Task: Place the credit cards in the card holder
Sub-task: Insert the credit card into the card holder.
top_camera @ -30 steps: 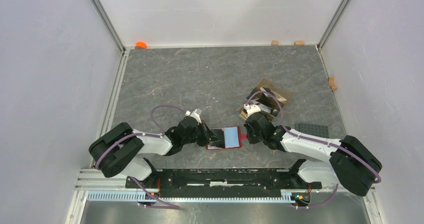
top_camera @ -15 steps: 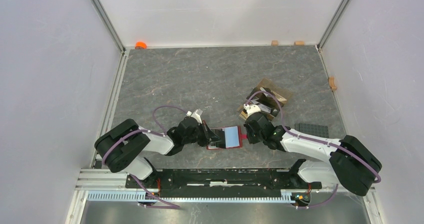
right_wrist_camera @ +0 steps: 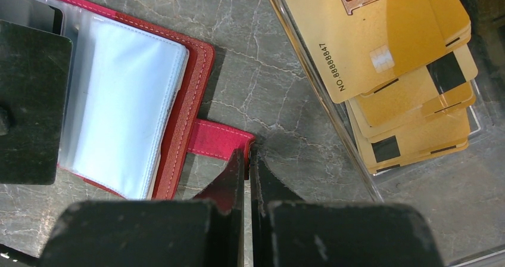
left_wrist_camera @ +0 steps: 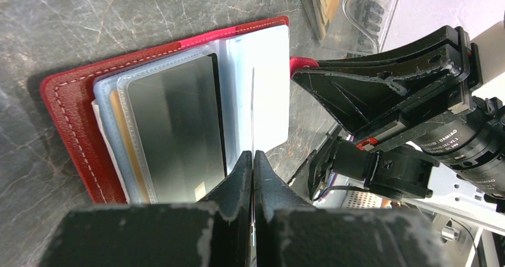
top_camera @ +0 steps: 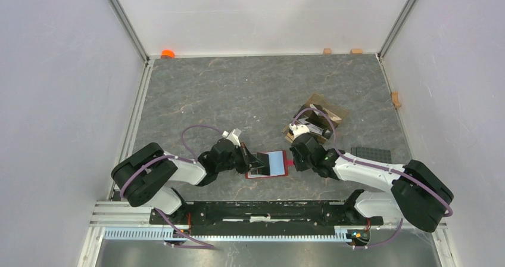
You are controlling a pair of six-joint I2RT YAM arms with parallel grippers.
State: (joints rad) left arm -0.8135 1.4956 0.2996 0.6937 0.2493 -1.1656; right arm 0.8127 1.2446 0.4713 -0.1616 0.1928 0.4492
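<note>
Left gripper [left_wrist_camera: 252, 157] is clamped tight on a thin sheet [left_wrist_camera: 253, 100] standing on edge over the open card holder [left_wrist_camera: 65, 130]. Plastic page or card, can't tell edge-on. My guess is it's there to spread a pocket open. Right gripper [right_wrist_camera: 246, 155] is pinched on the red strap [right_wrist_camera: 217, 140], probably to pin the holder flat on the table [top_camera: 238, 88]. One dark card [left_wrist_camera: 172, 124] already sits in a sleeve. The gold cards [right_wrist_camera: 387, 40] lie in the clear tray [right_wrist_camera: 417, 219] just beside it.
</note>
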